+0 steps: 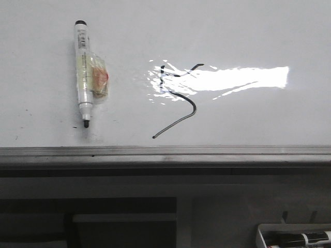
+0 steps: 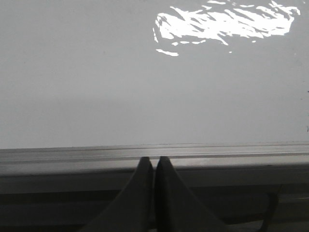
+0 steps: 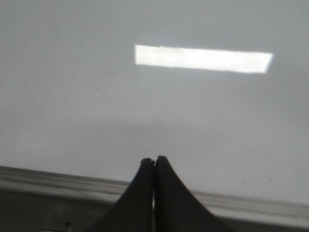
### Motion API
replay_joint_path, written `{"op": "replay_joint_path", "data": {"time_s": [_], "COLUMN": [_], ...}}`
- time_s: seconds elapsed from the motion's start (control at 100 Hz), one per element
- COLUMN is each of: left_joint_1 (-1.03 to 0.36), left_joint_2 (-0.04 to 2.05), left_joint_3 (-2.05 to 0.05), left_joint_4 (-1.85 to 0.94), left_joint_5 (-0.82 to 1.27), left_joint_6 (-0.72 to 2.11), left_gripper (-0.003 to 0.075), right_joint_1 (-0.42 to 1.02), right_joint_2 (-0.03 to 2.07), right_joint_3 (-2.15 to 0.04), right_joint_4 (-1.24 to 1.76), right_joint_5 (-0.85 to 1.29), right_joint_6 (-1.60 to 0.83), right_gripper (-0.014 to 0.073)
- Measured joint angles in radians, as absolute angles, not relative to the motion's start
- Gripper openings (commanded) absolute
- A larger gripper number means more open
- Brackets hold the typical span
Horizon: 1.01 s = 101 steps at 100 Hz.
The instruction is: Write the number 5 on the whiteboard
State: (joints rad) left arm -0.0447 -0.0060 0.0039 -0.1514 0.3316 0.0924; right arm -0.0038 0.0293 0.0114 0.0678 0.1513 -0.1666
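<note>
One rough number 5 point(image 1: 178, 98) was already drawn on the whiteboard point(image 1: 248, 36) in the front view: a short top stroke running into the bright glare patch point(image 1: 232, 78), a short vertical, and a hook whose long tail ended just above the grey edge rail point(image 1: 165, 151). A marker point(image 1: 83, 72) lay flat on the board well to the left of the figure, tip toward the rail, with clear tape or wrapping around its barrel; judging by that, it had been set aside because the writing was finished. A white tray point(image 1: 264, 233) of markers sat at the lower right, below the board. Neither arm showed in this view.

From the left wrist view, the left hand point(image 2: 154, 162) hovered over the rail with its fingers pressed together and nothing between them, bare board beyond.

From the right wrist view, the right hand point(image 3: 154, 162) was likewise closed and empty, near the rail, touching nothing visible.
</note>
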Motion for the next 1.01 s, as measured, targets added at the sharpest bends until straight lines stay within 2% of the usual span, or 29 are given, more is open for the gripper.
{"op": "replay_joint_path", "data": {"time_s": [0.16,0.44,1.01], "left_joint_1": [-0.045,-0.045,-0.045], "left_joint_2": [-0.006,-0.006,-0.006], "left_joint_3": [0.004,0.004,0.004], "left_joint_4": [-0.151,-0.153,-0.154], "left_joint_5": [0.332,0.332,0.332], "left_joint_6": [0.092,0.092,0.092], "left_gripper": [-0.0020,-0.0020,-0.0020], "right_joint_1": [-0.091,-0.097,-0.097], "right_joint_2": [0.024,-0.010,-0.010], "right_joint_3": [0.018,0.016,0.014], "right_joint_4": [0.021,-0.045,-0.051], "right_joint_5": [0.200,0.319,0.327], "right_joint_6": [-0.135,0.039,0.045], "right_gripper": [-0.0062,-0.0062,-0.0062]}}
